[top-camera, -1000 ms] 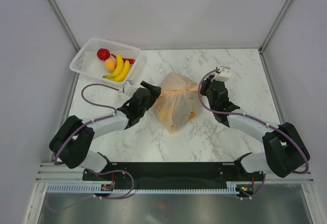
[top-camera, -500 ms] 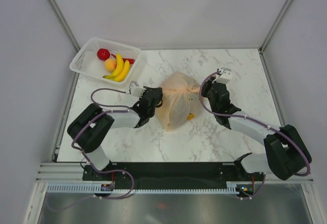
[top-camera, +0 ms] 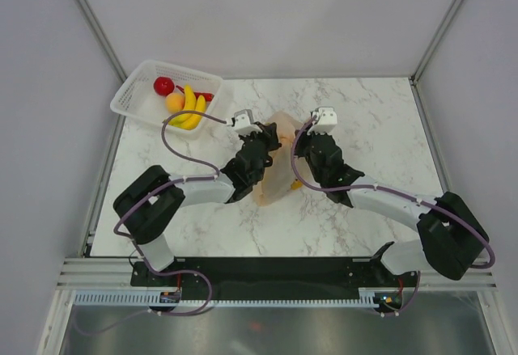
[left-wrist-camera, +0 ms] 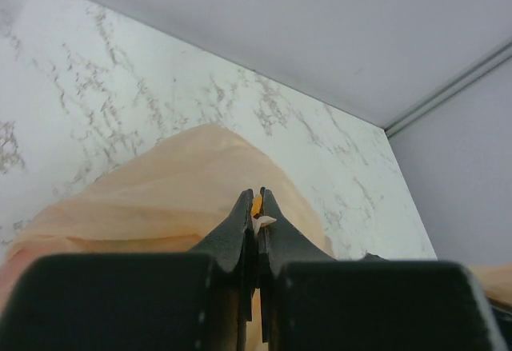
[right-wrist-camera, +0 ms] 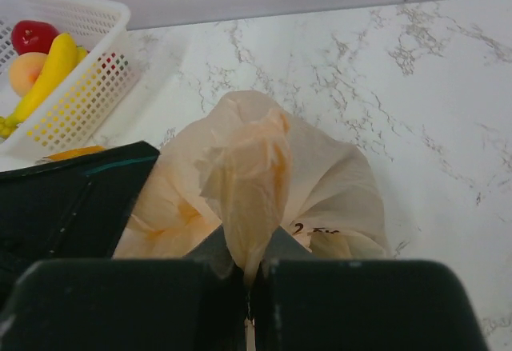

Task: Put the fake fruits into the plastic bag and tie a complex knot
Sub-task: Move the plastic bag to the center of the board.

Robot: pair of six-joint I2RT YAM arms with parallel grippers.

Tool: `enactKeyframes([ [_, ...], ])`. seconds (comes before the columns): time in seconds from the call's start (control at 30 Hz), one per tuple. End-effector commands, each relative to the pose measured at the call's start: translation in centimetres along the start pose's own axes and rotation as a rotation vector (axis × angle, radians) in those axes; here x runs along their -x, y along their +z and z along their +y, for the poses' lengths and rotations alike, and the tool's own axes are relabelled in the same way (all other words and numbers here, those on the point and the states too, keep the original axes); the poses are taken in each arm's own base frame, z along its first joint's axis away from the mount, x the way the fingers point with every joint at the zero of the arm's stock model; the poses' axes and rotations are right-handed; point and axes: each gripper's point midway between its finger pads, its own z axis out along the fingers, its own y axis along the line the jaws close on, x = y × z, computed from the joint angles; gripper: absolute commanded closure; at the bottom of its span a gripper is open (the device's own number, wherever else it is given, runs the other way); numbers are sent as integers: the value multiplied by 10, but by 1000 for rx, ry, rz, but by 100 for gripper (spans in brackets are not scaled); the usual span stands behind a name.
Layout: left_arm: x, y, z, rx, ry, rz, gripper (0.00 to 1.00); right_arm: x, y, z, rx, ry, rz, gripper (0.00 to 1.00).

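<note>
The peach plastic bag [top-camera: 278, 179] lies mid-table, squeezed between my two grippers. My left gripper [top-camera: 273, 140] is shut on a pinch of the bag's film; in the left wrist view a sliver of film shows between the jaws of this gripper [left-wrist-camera: 256, 207], above the bag [left-wrist-camera: 160, 195]. My right gripper [top-camera: 296, 153] is shut on a bunched handle strip [right-wrist-camera: 250, 183] that rises from its jaws [right-wrist-camera: 250, 269]. The knot is hidden between the grippers. Fake fruits remain in the basket: red apple [top-camera: 164, 86], peach [top-camera: 175, 102], bananas [top-camera: 190, 109]. An orange-yellow fruit shows through the bag.
The white lattice basket [top-camera: 132, 96] stands at the table's far left corner, also seen in the right wrist view as the basket [right-wrist-camera: 84, 95] with apple [right-wrist-camera: 34, 36] and banana [right-wrist-camera: 50, 73]. White walls enclose the marble table [top-camera: 372, 120] on three sides.
Both grippers have moved inward over the bag until they nearly meet. The left gripper went from open to shut on the film, and the bag is now bunched narrower.
</note>
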Motion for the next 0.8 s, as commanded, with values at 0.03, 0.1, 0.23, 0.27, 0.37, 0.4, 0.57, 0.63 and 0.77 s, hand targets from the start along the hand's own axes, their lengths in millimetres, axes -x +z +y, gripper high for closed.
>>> enactKeyframes([
  [0.03,29,1,-26,-1,185,-106,98,27,3,-1,-62,-29,-81,100],
  [0.1,40,1,-3,93,181,-129,98,25,5,-21,-136,-22,-80,100],
  [0.23,67,0,123,329,61,-101,98,3,9,-149,-437,216,-12,100],
  [0.27,71,-3,133,350,80,-112,98,3,5,-168,-501,233,-24,100],
  [0.37,72,-7,153,408,155,-111,98,-4,1,-177,-547,235,-18,100],
  [0.4,70,-6,151,394,158,-101,98,-6,3,-175,-539,236,-12,100],
  [0.57,67,13,117,294,212,-85,98,12,18,-156,-447,220,-24,100],
  [0.63,74,33,104,285,224,-97,98,18,26,-152,-440,201,-21,100],
  [0.77,87,66,91,274,240,-103,98,44,58,-134,-387,192,-31,100],
])
